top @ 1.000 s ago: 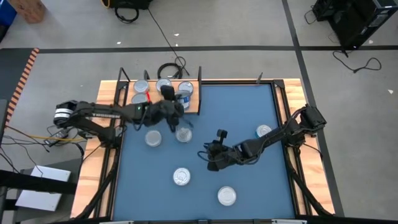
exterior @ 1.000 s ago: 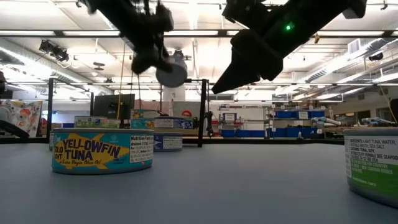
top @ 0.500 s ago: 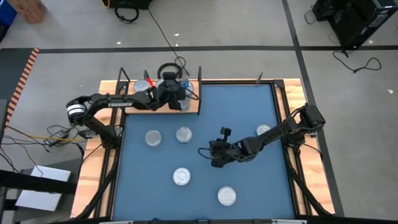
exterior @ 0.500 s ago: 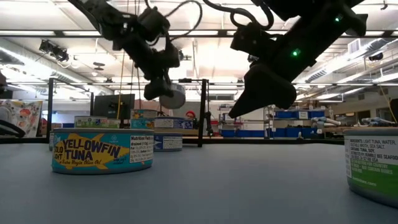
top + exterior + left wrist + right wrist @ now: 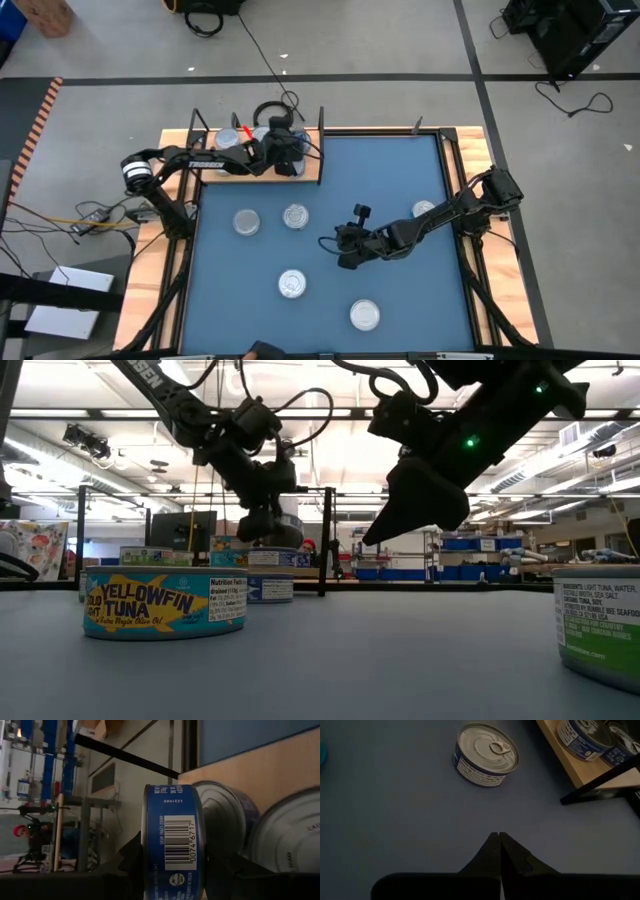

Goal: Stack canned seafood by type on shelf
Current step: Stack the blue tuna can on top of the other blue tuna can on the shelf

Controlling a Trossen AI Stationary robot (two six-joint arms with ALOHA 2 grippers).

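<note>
The shelf (image 5: 311, 171), a light wooden board with black posts, lies at the far left of the blue mat. Several tins stand on it, two of them close in the left wrist view (image 5: 227, 817) (image 5: 292, 837). My left gripper (image 5: 285, 153) is over the shelf, shut on a blue-labelled tin (image 5: 172, 825). Loose tins rest flat on the mat (image 5: 246, 221) (image 5: 295, 215) (image 5: 292, 285). My right gripper (image 5: 339, 254) hangs shut and empty above the middle of the mat, a pull-tab tin (image 5: 487, 754) ahead of it. My left gripper pinches the blue-labelled tin between its two fingers (image 5: 127, 865), one on each flat face, with the barcoded side wall (image 5: 176, 842) facing the wrist. The fingers slant down from the table's left side. The tin rests on a tin on the shelf.
More tins lie on the mat at the near right (image 5: 365, 315) and under the right arm (image 5: 424, 210). In the low view a yellowfin tuna tin (image 5: 165, 600) and a green-labelled tin (image 5: 600, 625) stand near the camera. Black upright posts (image 5: 321, 125) flank the shelf.
My left gripper has carried the tin from above the mat toward the table's far edge and down, onto a tin on the shelf. My right gripper has sunk slightly toward the mat.
</note>
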